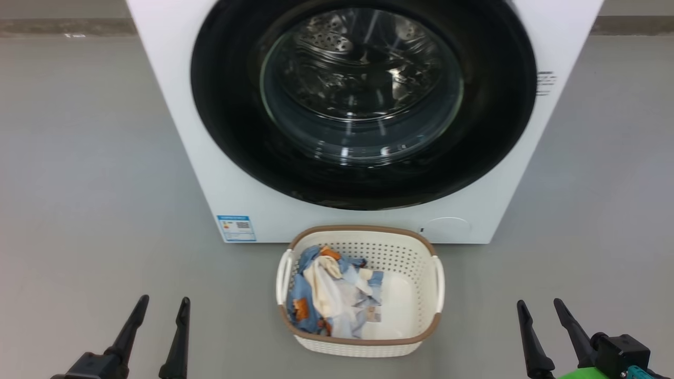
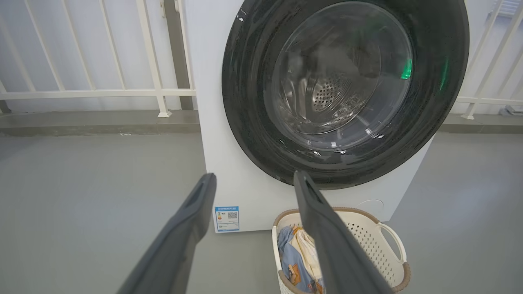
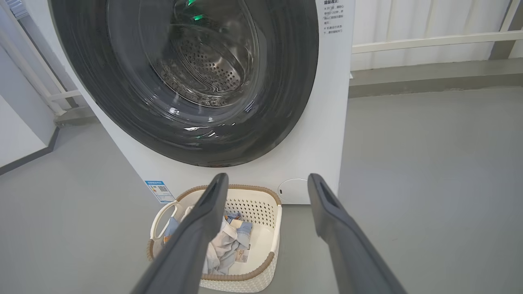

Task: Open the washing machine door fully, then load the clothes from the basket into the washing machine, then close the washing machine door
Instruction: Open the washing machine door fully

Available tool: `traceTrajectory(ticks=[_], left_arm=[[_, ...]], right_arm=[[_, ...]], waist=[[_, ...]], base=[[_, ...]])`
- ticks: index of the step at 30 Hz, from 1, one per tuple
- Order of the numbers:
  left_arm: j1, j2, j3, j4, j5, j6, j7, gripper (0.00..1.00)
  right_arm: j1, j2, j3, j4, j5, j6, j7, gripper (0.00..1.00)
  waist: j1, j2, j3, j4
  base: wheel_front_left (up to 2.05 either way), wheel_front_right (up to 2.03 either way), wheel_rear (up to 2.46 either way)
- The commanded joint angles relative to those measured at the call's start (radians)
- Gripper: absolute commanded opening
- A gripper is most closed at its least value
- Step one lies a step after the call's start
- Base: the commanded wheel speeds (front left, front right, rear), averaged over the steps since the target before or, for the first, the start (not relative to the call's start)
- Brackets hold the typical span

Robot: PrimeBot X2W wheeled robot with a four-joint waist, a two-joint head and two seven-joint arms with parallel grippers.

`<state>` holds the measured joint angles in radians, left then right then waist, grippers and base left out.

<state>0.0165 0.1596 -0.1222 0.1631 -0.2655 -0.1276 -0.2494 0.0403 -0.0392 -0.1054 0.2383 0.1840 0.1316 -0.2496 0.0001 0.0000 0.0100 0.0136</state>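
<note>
The white washing machine stands ahead with its round glossy black door shut flat against the front; the steel drum shows through the glass window. On the floor before it sits the cream basket, holding light-blue and cream clothes bunched in its left half. My left gripper is open at the lower left, my right gripper open at the lower right, both empty and well short of the basket. The wrist views show the door, basket and clothes.
Grey floor spreads on both sides of the machine. A white railing on a low grey kerb runs behind it. A blue energy sticker and round service cap mark the machine's lower front.
</note>
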Motion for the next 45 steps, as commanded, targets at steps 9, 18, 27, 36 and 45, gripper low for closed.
traceTrajectory(ticks=[9, 18, 27, 36, 45], left_arm=[[-0.026, 0.022, 0.039, -0.028, 0.003, -0.003, -0.012, 1.0], [-0.026, 0.014, 0.048, -0.045, -0.037, -0.003, -0.012, 1.0], [-0.022, 0.021, 0.054, -0.046, -0.053, -0.003, -0.012, 1.0], [-0.021, 0.014, 0.036, -0.059, -0.066, -0.003, -0.012, 1.0], [-0.039, 0.008, 0.025, -0.078, -0.081, -0.003, -0.012, 1.0]], right_arm=[[-0.018, -0.012, 0.029, -0.025, -0.012, -0.001, -0.012, 1.0], [-0.018, -0.011, 0.035, -0.024, -0.012, -0.001, -0.012, 1.0], [-0.019, -0.011, 0.031, -0.025, -0.012, -0.001, -0.012, 1.0], [-0.038, -0.011, 0.032, -0.03, 0.041, -0.001, -0.012, 1.0], [-0.13, -0.011, 0.054, -0.052, 0.115, -0.001, -0.012, 0.0]], waist=[[0.0, 0.0, 0.002, 0.004], [0.0, 0.0, 0.004, 0.005], [0.0, 0.0, 0.009, 0.004], [0.0, 0.0, 0.014, 0.002], [0.0, 0.0, 0.037, 0.0]], base=[[1.23, 1.23, -2.46], [1.22, 1.22, -2.43], [0.74, 0.74, -1.48], [0.11, 0.11, -0.21], [0.0, 0.0, 0.0]])
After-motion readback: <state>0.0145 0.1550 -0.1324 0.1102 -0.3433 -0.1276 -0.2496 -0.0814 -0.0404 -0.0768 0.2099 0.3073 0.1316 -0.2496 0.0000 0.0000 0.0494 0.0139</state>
